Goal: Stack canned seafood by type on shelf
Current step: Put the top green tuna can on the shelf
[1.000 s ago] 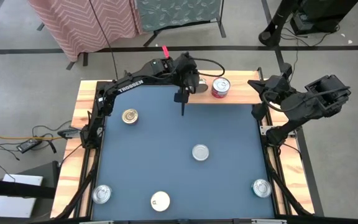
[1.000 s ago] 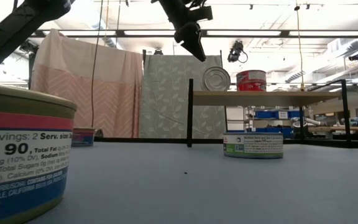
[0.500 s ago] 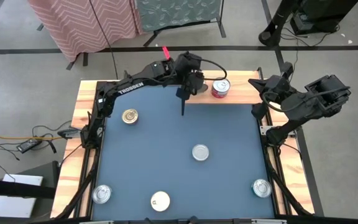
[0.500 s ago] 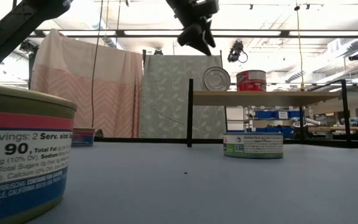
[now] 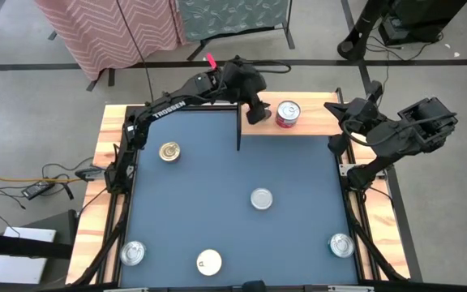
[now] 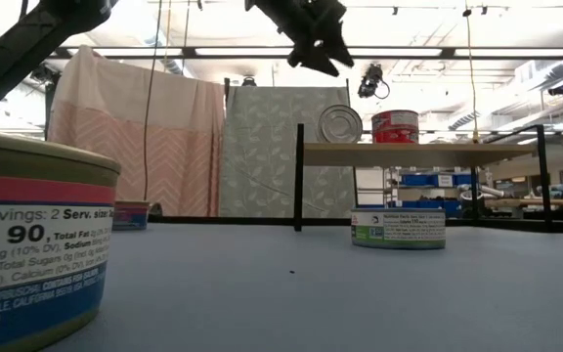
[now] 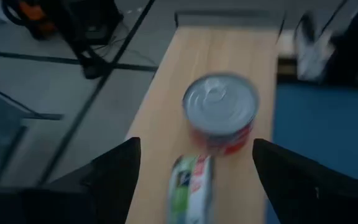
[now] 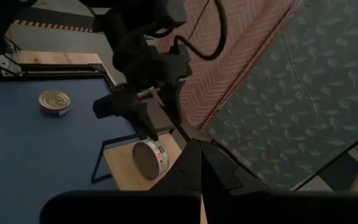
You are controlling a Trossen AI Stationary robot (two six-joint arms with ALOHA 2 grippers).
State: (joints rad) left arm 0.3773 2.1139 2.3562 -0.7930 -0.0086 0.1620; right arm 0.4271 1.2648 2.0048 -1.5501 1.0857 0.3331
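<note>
L arm swung over the shelf (image 5: 298, 123) since a sec ago.
L pincer (image 6: 328, 57) spread wide, empty, above a green-label tin on edge (image 6: 340, 124) beside the red tin (image 5: 288, 113). R pincer (image 5: 336, 107) pressed together past the shelf's end. "TROSSEN" on arm; near tin (image 6: 32, 244) reads "Servings: 2".

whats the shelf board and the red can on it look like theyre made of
The shelf board looks like light, unfinished or matte wood: pale tan with faint grain in the left wrist view. Its uprights look like dark metal, thin and black in the low view. The red can looks like metal, going by its shiny silver lid with a pull tab; the red band around its side is probably a paper or printed label.
</note>
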